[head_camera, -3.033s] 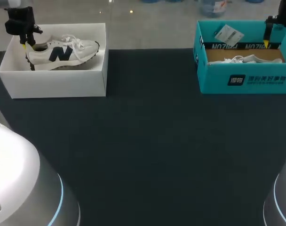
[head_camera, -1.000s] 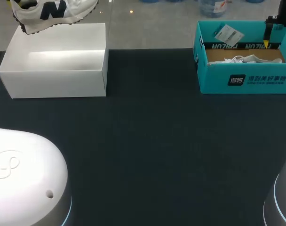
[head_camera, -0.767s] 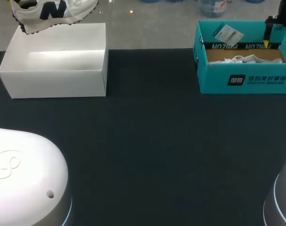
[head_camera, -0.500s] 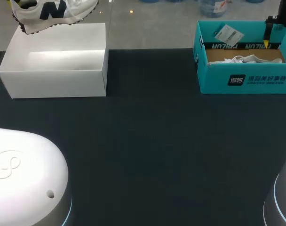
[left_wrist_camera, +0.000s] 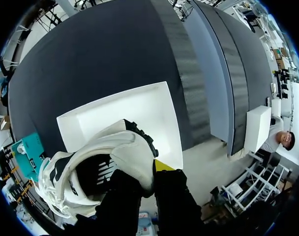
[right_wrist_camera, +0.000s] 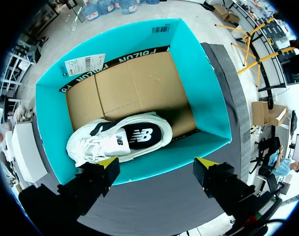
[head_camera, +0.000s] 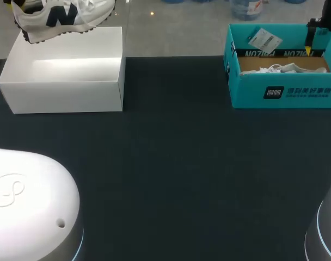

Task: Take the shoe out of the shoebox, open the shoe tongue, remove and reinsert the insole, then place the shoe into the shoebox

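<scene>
The left end effector (left_wrist_camera: 153,172) is clamped on the heel of a white lace-up sneaker with a dark navy side letter (head_camera: 62,13), one finger inside the collar and one outside. The sneaker hangs in the air directly above the open white cardboard shoebox (head_camera: 67,97), clear of its walls, its toe tipped a little upward. That shoebox sits at the far left of the dark table (head_camera: 176,163). Well apart from the white shoebox, towards the robot's right, stands a teal cardboard shoebox (head_camera: 280,92) with a second white sneaker (right_wrist_camera: 120,140) lying on its brown floor and a white paper tag (right_wrist_camera: 84,64) on its far wall. The right end effector (right_wrist_camera: 157,167) hovers over the teal shoebox with fingers wide apart, gripping nothing.
</scene>
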`<state>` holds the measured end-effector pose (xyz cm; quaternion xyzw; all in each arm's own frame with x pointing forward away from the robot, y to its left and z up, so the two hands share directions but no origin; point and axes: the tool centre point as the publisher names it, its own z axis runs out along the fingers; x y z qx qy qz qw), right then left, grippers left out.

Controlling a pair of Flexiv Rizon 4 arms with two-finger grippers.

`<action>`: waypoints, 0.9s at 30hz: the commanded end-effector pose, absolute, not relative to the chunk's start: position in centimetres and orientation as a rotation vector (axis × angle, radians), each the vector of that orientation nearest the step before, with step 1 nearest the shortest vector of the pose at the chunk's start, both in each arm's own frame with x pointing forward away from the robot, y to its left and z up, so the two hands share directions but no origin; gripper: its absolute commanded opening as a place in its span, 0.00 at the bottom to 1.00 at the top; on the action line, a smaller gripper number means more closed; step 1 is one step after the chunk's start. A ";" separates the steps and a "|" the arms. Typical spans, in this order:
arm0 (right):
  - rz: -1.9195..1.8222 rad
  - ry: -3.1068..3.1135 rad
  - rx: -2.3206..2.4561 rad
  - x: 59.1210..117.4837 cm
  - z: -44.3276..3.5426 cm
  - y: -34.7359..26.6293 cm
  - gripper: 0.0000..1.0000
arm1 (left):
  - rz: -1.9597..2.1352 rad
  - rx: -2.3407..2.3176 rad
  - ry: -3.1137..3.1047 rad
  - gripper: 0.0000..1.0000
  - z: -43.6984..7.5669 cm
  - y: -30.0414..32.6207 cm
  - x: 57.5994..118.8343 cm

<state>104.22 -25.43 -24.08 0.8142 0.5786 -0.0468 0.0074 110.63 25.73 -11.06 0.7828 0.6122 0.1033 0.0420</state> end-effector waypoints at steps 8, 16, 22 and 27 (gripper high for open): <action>-0.144 1.809 2.546 104.2 -24.1 -25.4 1.00 | 0.370 2.381 1.754 0.00 -11.4 23.1 98.4; -0.144 1.809 2.546 104.2 -24.1 -25.4 1.00 | 0.307 2.426 1.688 0.00 -12.6 19.2 92.6; -0.144 1.809 2.546 104.2 -24.1 -25.4 1.00 | 0.260 2.514 1.600 0.00 -14.0 16.0 87.8; -0.144 1.809 2.546 104.2 -24.1 -25.4 1.00 | 0.229 2.554 1.550 0.00 -14.6 13.8 84.5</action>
